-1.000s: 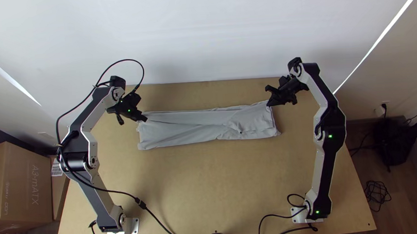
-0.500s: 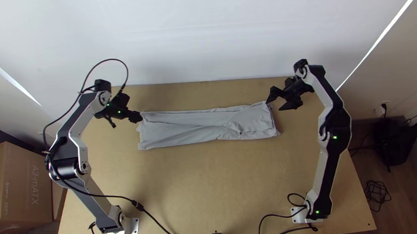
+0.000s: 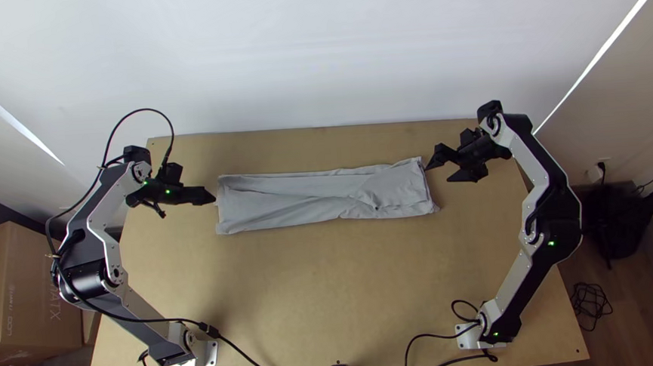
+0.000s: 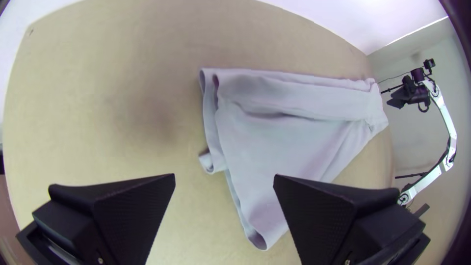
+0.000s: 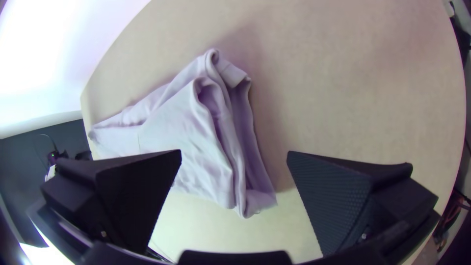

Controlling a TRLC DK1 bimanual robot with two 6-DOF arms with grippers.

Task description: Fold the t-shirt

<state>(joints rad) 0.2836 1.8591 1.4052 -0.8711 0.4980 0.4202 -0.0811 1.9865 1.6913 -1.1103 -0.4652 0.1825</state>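
Observation:
The grey t-shirt lies on the table, folded into a long narrow strip running left to right, with slanting creases near its right part. At the strip's left end is my left gripper; in the left wrist view the left gripper stands open, and layered edges of the t-shirt show beyond it. My right gripper is just off the strip's right end. The right wrist view has the right gripper open, near the stacked folds of the t-shirt. Neither grips cloth.
The light wooden table extends in front of the cloth, with a pale wall along its far edge. A black cable crosses the near left part. Cardboard boxes stand left of the table.
Both grippers have moved outward, the left one leftward and the right one rightward, and both a little toward the table's near edge. The t-shirt has stayed in place.

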